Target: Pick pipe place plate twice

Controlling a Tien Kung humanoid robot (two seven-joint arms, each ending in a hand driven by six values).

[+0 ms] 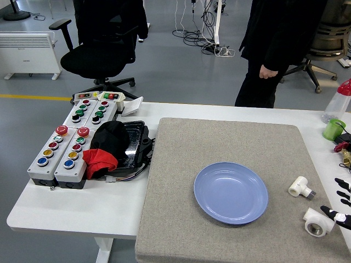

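Note:
A blue plate (231, 193) lies on the grey mat (181, 164) and holds nothing. Two white pipe fittings lie on the mat to its right: one (299, 186) nearer the plate, the other (317, 222) lower down near the mat's right edge. My right hand (340, 204) enters at the picture's right edge with black fingers spread. Its lower fingertips are beside the lower fitting, and I cannot tell whether they touch it. The hand holds nothing. My left hand is out of view.
Grey button control boxes (61, 156) and a black cap with red cloth (108, 147) sit at the table's left. A green cup (333, 130) and a spray bottle (339, 99) stand at the far right. A person in black (271, 49) stands behind the table.

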